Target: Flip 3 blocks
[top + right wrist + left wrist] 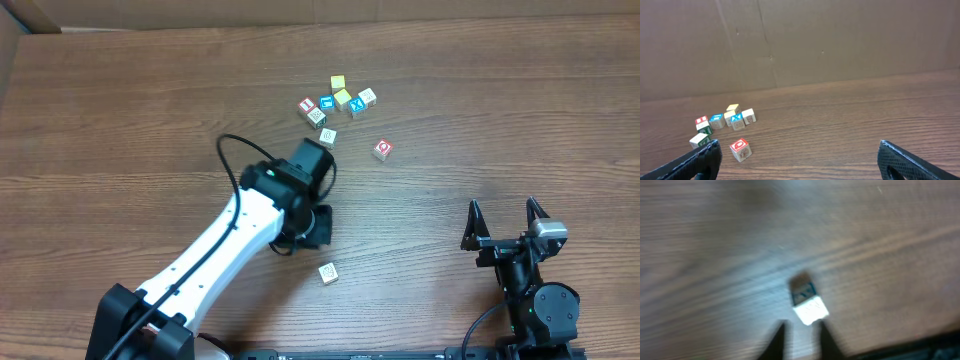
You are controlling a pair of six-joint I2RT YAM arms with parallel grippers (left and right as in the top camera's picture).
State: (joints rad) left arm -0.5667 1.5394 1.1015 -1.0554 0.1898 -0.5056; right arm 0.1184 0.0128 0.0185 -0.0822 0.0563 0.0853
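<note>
— What sort of place is this?
— A robotics lab bench, I'd say. A white arm (215, 255) and a black one (530, 290) sit at a wood-grain tabletop (120, 100).
— Anything else?
— Plain cardboard screen (840, 40) behind, and toy alphabet blocks (383, 150) as test pieces.

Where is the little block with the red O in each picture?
Overhead: the red O block sits alone, upper middle, just right of the other blocks.
Left wrist: not in it; only one blurred block with a blue side shows.
Right wrist: the red O block is at the lower left.
Shared landmark: the blue X cube, up-left of it from overhead, just behind it from the right wrist.
</note>
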